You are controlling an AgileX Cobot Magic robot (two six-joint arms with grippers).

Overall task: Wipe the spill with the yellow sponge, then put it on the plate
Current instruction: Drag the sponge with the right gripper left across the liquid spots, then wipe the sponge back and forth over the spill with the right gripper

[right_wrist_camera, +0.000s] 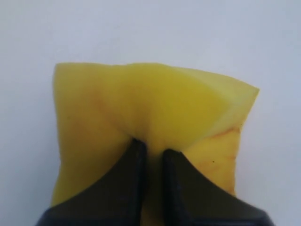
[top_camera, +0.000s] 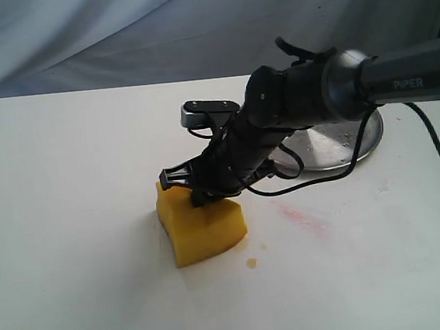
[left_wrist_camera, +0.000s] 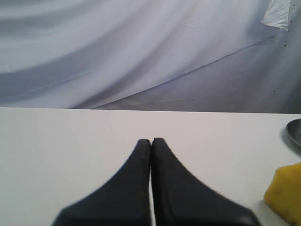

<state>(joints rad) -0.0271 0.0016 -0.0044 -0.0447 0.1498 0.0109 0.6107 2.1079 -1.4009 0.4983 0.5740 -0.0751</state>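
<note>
right pincer [top_camera: 185, 190] pinching thick yellow foam sponge [top_camera: 203, 230] | amber-brown spill droplets [top_camera: 251, 262] just beside it, toward desk's [top_camera: 70, 226] near edge | left pincer [left_wrist_camera: 151, 143] pressed together, empty

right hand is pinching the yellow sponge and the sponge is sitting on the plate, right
Partly. The right hand does pinch the sponge, but the sponge sits on the table, apart from the plate; the exterior view shows it.

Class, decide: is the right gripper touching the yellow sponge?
Touching. The right wrist view shows the right gripper pinching the yellow sponge, foam creased between its jaws.
</note>
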